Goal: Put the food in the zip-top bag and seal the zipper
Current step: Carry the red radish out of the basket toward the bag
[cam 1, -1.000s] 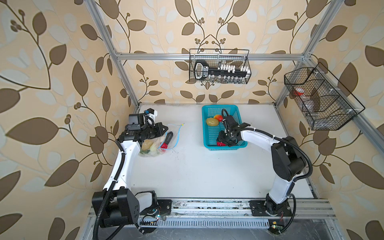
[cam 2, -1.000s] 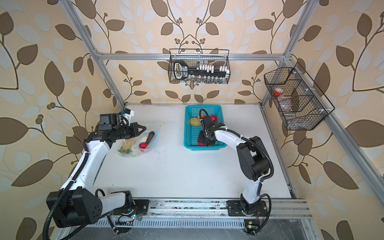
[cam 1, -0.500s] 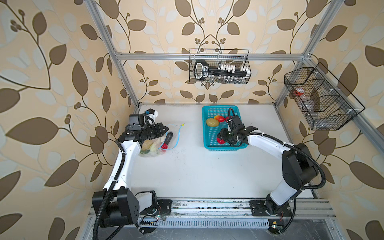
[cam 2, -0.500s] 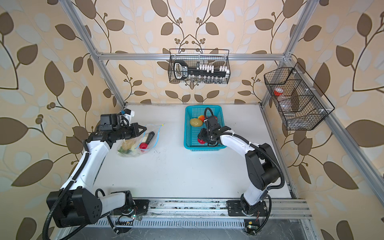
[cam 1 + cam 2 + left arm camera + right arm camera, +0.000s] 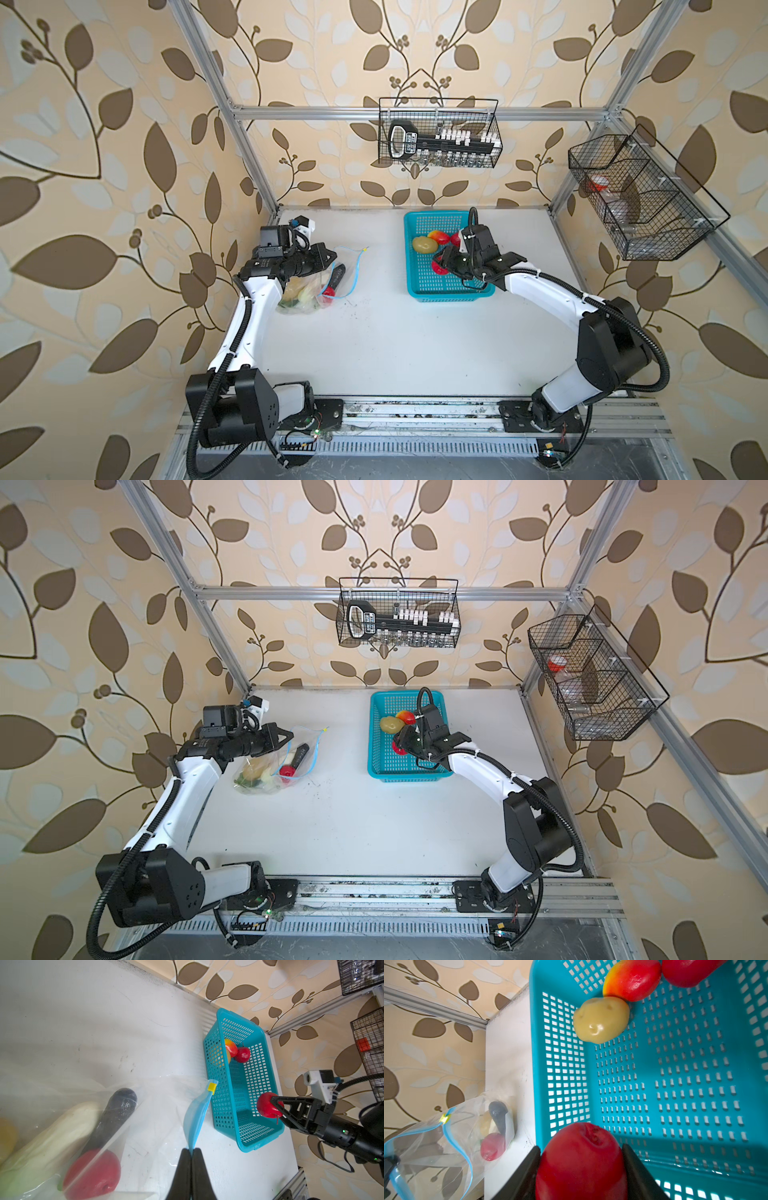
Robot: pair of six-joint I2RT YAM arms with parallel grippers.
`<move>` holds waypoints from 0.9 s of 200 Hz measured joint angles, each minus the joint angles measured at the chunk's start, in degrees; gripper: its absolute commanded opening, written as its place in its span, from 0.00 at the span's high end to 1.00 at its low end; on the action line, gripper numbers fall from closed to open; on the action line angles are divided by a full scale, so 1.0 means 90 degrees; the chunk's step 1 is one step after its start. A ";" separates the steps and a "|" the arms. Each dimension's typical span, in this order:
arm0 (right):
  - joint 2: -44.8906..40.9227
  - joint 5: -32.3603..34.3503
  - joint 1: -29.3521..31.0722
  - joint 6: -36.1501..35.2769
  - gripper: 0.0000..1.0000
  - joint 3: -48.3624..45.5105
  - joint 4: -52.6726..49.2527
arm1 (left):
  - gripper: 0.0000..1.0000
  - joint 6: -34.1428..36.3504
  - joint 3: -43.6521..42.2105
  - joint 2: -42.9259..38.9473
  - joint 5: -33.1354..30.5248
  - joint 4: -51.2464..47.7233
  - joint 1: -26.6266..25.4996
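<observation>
The clear zip-top bag (image 5: 320, 286) lies at the table's left, its mouth held up. My left gripper (image 5: 192, 1149) is shut on the blue zipper (image 5: 197, 1118), whose yellow slider (image 5: 212, 1086) sits at the far end. Inside the bag lie a white vegetable (image 5: 52, 1136), a dark eggplant (image 5: 116, 1113) and a red fruit (image 5: 93, 1169). My right gripper (image 5: 581, 1147) is shut on another red fruit (image 5: 581, 1163), held above the near left corner of the turquoise basket (image 5: 449, 286). A tan potato (image 5: 601, 1019), a red-yellow fruit (image 5: 631, 979) and a red fruit (image 5: 685, 972) remain in the basket.
Bare white table (image 5: 395, 340) stretches between the bag and the basket and towards the front rail. A black wire basket (image 5: 438, 133) hangs on the back wall and another wire basket (image 5: 640, 199) on the right wall, both above the table.
My right gripper has risen from the basket floor with the red fruit and turned leftwards, its elbow swinging right. The left arm and the bag have stayed put.
</observation>
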 measured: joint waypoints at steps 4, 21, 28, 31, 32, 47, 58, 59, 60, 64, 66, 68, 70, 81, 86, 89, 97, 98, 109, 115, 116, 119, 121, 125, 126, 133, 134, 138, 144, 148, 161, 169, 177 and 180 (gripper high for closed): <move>-0.0019 -0.0019 0.0000 0.0000 0.59 -0.0002 0.0017 | 1.00 0.0015 0.0049 0.0046 -0.0029 -0.0036 0.0000; -0.0136 -0.0126 0.0002 -0.0002 0.60 -0.0029 0.0131 | 1.00 0.0078 0.0243 0.0233 -0.0056 -0.0219 0.0000; -0.0192 -0.0168 0.0005 -0.0002 0.60 -0.0044 0.0165 | 1.00 0.0112 0.0330 0.0311 -0.0083 -0.0306 0.0000; -0.0211 -0.0182 0.0007 -0.0005 0.60 -0.0049 0.0182 | 1.00 0.0129 0.0372 0.0350 -0.0095 -0.0342 0.0000; -0.0221 -0.0187 0.0005 -0.0005 0.60 -0.0053 0.0197 | 1.00 0.0134 0.0379 0.0362 -0.0102 -0.0350 0.0000; -0.0318 -0.0240 0.0007 -0.0019 0.59 -0.0087 0.0255 | 1.00 0.0199 0.0525 0.0508 -0.0185 -0.0525 0.0000; -0.0381 -0.0270 0.0007 -0.0022 0.59 -0.0121 0.0301 | 1.00 0.0253 0.0605 0.0573 -0.0194 -0.0646 0.0000; -0.0391 -0.0274 0.0005 -0.0024 0.59 -0.0126 0.0306 | 1.00 0.0257 0.0610 0.0576 -0.0194 -0.0651 0.0000; -0.0396 -0.0277 0.0007 -0.0024 0.59 -0.0129 0.0308 | 1.00 0.0265 0.0614 0.0576 -0.0194 -0.0663 0.0000; -0.0420 -0.0284 0.0007 -0.0022 0.60 -0.0146 0.0316 | 1.00 0.0289 0.0631 0.0585 -0.0199 -0.0687 0.0000; -0.0432 -0.0284 0.0007 -0.0022 0.60 -0.0153 0.0318 | 1.00 0.0304 0.0639 0.0585 -0.0202 -0.0702 0.0000; -0.0440 -0.0284 0.0007 -0.0022 0.60 -0.0158 0.0318 | 1.00 0.0308 0.0644 0.0585 -0.0202 -0.0712 0.0000; -0.0452 -0.0284 0.0007 -0.0022 0.60 -0.0168 0.0318 | 1.00 0.0321 0.0648 0.0585 -0.0204 -0.0731 0.0000; -0.0488 -0.0287 0.0007 -0.0022 0.60 -0.0189 0.0323 | 1.00 0.0364 0.0690 0.0571 -0.0206 -0.0804 0.0000; -0.0495 -0.0284 0.0007 -0.0019 0.60 -0.0194 0.0333 | 1.00 0.0384 0.0699 0.0559 -0.0206 -0.0823 0.0000; -0.0495 -0.0284 0.0015 -0.0019 0.60 -0.0199 0.0342 | 1.00 0.0396 0.0704 0.0554 -0.0206 -0.0831 0.0000; -0.0495 -0.0282 0.0019 -0.0019 0.60 -0.0199 0.0364 | 1.00 0.0449 0.0709 0.0529 -0.0204 -0.0850 0.0000; -0.0495 -0.0282 0.0022 -0.0019 0.60 -0.0199 0.0369 | 1.00 0.0464 0.0709 0.0525 -0.0204 -0.0855 0.0000; -0.0495 -0.0279 0.0046 0.0000 0.60 -0.0204 0.0403 | 1.00 0.0549 0.0709 0.0483 -0.0204 -0.0867 -0.0002; -0.0495 -0.0277 0.0070 0.0012 0.60 -0.0211 0.0444 | 1.00 0.0617 0.0709 0.0459 -0.0204 -0.0867 0.0000; -0.0495 -0.0277 0.0073 0.0012 0.60 -0.0211 0.0449 | 1.00 0.0624 0.0709 0.0457 -0.0204 -0.0867 0.0000; -0.0495 -0.0277 0.0087 0.0024 0.60 -0.0214 0.0469 | 1.00 0.0661 0.0709 0.0447 -0.0204 -0.0867 0.0000; -0.0495 -0.0272 0.0102 0.0029 0.60 -0.0216 0.0483 | 1.00 0.0680 0.0709 0.0437 -0.0204 -0.0867 0.0000; -0.0495 -0.0272 0.0126 0.0039 0.60 -0.0223 0.0515 | 1.00 0.0712 0.0709 0.0425 -0.0204 -0.0869 0.0000; -0.0495 -0.0272 0.0138 0.0049 0.60 -0.0223 0.0529 | 1.00 0.0719 0.0709 0.0420 -0.0204 -0.0869 0.0000; -0.0495 -0.0253 0.0199 0.0070 0.60 -0.0236 0.0583 | 1.00 0.0797 0.0709 0.0393 -0.0204 -0.0869 0.0000; -0.0495 -0.0248 0.0204 0.0075 0.60 -0.0238 0.0588 | 1.00 0.0804 0.0709 0.0391 -0.0204 -0.0867 0.0000; -0.0495 -0.0236 0.0243 0.0083 0.60 -0.0243 0.0619 | 1.00 0.0838 0.0707 0.0374 -0.0204 -0.0867 0.0000; -0.0495 -0.0214 0.0308 0.0102 0.60 -0.0245 0.0663 | 1.00 0.0879 0.0707 0.0347 -0.0204 -0.0860 0.0000; -0.0495 -0.0204 0.0355 0.0109 0.60 -0.0245 0.0699 | 1.00 0.0901 0.0695 0.0316 -0.0202 -0.0843 0.0000; -0.0495 -0.0187 0.0481 0.0129 0.60 -0.0245 0.0811 | 1.00 0.0942 0.0605 0.0187 -0.0194 -0.0746 0.0000; -0.0495 -0.0180 0.0556 0.0141 0.60 -0.0245 0.0879 | 1.00 0.0945 0.0522 0.0095 -0.0185 -0.0687 0.0000; -0.0495 -0.0155 0.0624 0.0143 0.60 -0.0245 0.0930 | 1.00 0.0942 0.0440 0.0007 -0.0172 -0.0634 0.0000; -0.0495 -0.0129 0.0661 0.0138 0.60 -0.0245 0.0954 | 1.00 0.0940 0.0415 -0.0019 -0.0163 -0.0617 0.0000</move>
